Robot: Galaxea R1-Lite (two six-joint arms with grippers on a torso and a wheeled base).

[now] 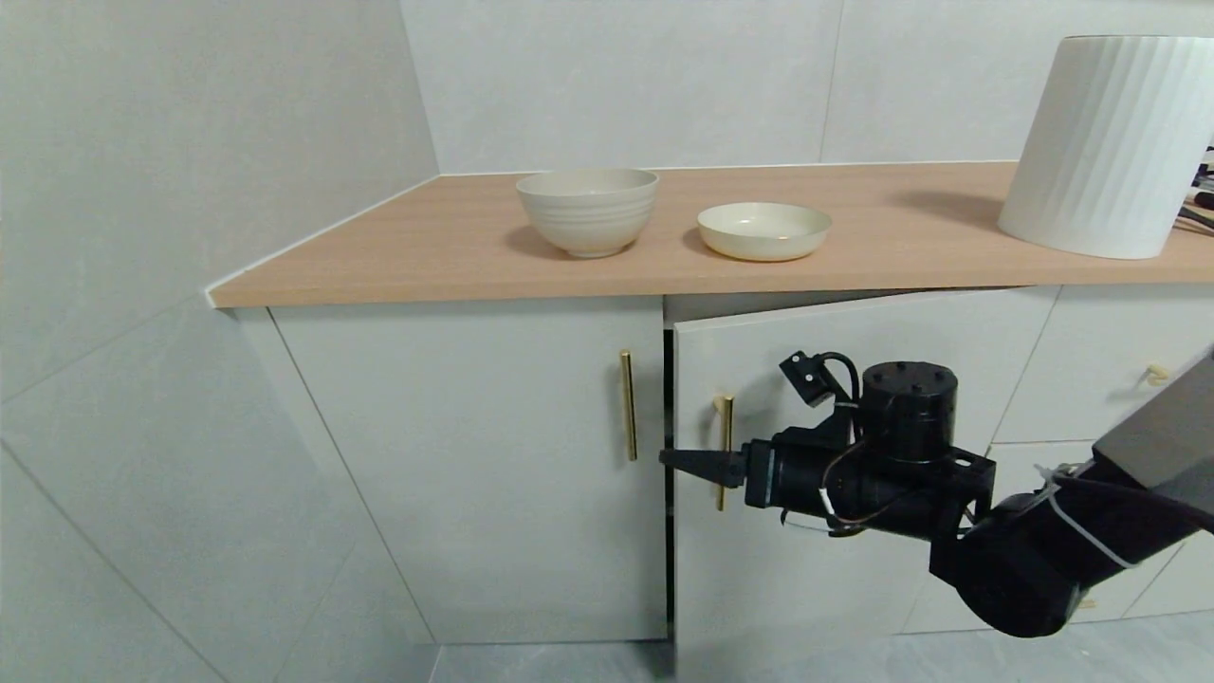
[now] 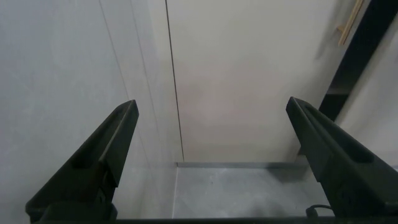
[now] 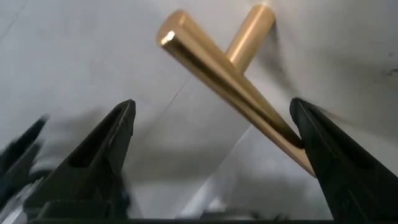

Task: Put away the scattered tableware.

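Observation:
A ribbed beige bowl and a shallow cream dish stand side by side on the wooden countertop. Below it, the right cabinet door is slightly ajar. My right gripper is at that door's gold handle. Its fingers are open on either side of the handle in the right wrist view, with the right gripper not closed on it. My left gripper is open and holds nothing, low down and facing a cabinet door and the floor.
A tall white ribbed container stands on the counter at the right. The left cabinet door is closed, with its own gold handle. A tiled wall closes off the left side. Drawers sit further right.

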